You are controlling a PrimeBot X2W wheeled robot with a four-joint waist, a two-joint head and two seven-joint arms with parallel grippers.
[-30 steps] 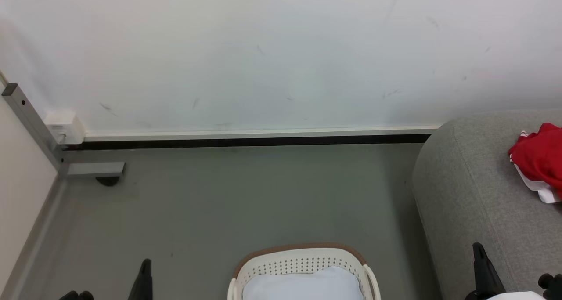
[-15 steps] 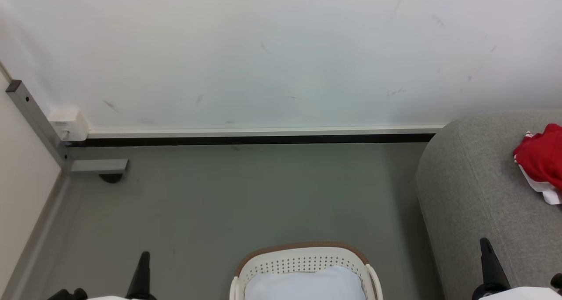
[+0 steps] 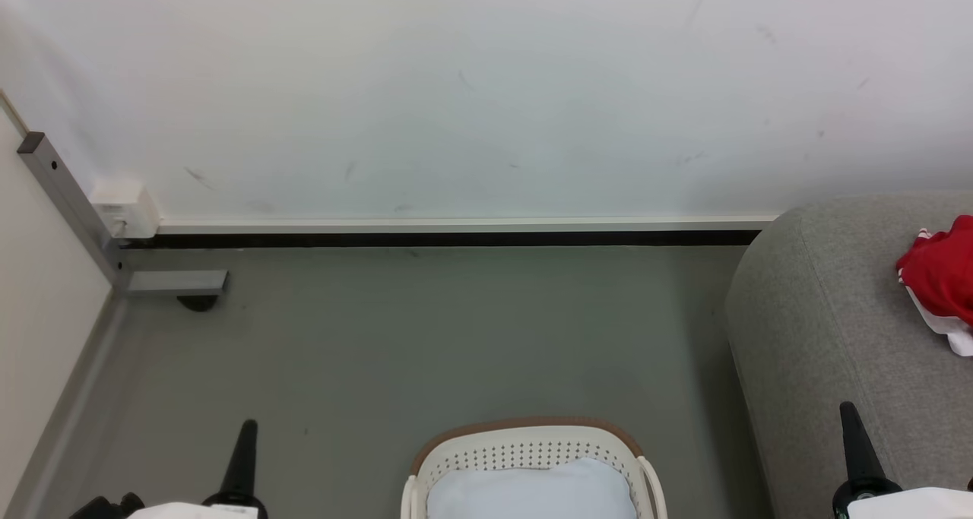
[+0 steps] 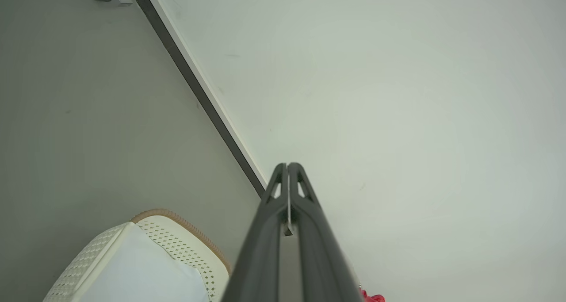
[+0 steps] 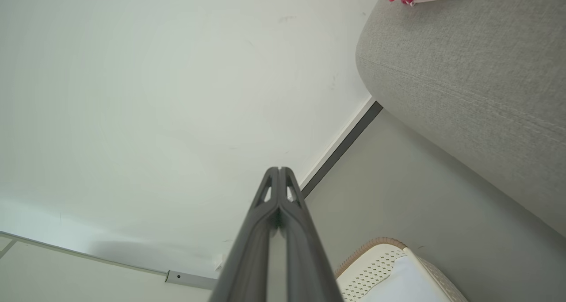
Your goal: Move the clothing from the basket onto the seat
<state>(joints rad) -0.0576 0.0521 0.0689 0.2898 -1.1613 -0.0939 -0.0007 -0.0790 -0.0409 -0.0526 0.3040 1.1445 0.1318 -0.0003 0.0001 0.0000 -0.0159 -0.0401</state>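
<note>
L gripper [image 4: 287,165] & R gripper [image 5: 279,168]: jaws shut, fingers pressed together, nothing held. In head view both sit low, one each side of the basket [image 3: 524,425], apart from it. Basket stands on the floor [image 3: 418,337] near the wall [image 3: 486,86], w/ pale padding [image 3: 532,492] inside (only its far end visible). Clothing [image 3: 942,283], red w/ white, lies bunched on the seat [image 3: 821,314], well apart from the basket.

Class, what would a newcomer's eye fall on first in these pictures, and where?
The bright red clothing lies on the grey seat at the head view's right edge. The cream basket, holding pale padding, stands at bottom centre, between the shut left hand and right hand.
</note>
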